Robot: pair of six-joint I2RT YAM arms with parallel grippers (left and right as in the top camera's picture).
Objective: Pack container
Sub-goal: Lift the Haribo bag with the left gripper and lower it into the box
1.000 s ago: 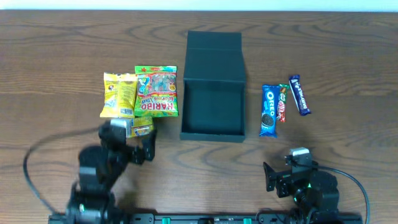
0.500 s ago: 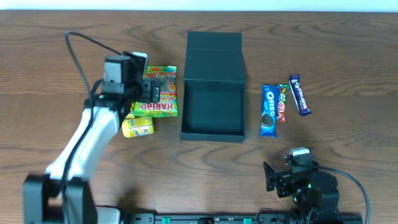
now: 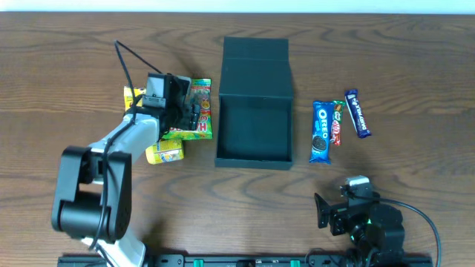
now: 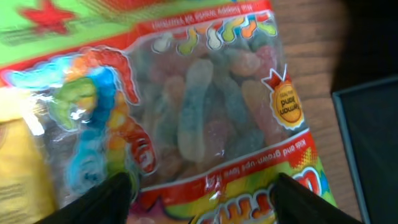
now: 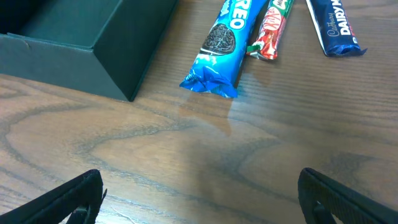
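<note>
Left fingers [image 4: 102, 200] have dropped over the gummy bag [image 4: 199, 124], spread apart; right fingers [image 5: 68, 198] spread too; container [image 3: 252, 162] lies open.

A robot lab bench: plain wood-grain table [image 3: 415, 67], two cabled arms [image 3: 89, 200] on a black rail [image 3: 245, 261] at its near edge.

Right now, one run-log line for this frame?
left tool: open, over Haribo bag | right tool: open, holding nothing | container: lid open, empty
</note>
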